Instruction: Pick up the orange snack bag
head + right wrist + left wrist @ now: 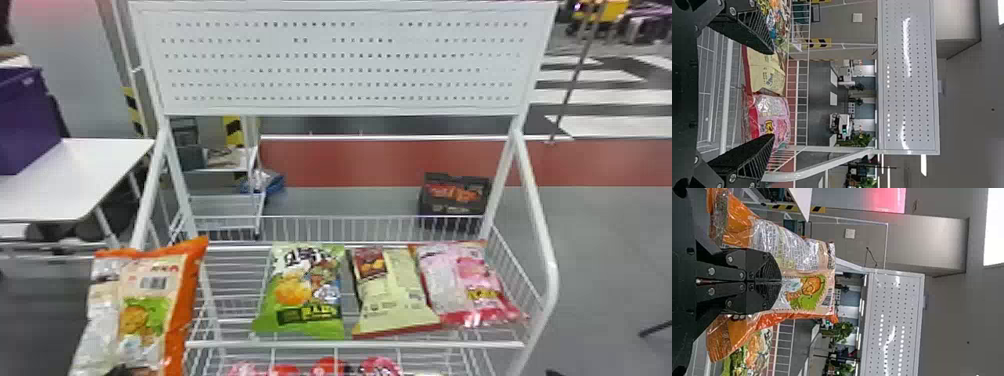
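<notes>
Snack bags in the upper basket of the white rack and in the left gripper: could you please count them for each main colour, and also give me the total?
Orange bag, in the left gripper: 1
Green bag: 1
Pale yellow bag: 1
Pink bag: 1
Total: 4

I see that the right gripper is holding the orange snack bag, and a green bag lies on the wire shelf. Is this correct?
Not the right gripper: the left gripper holds the orange snack bag, as the left wrist view shows. The green bag does lie on the wire shelf.
</notes>
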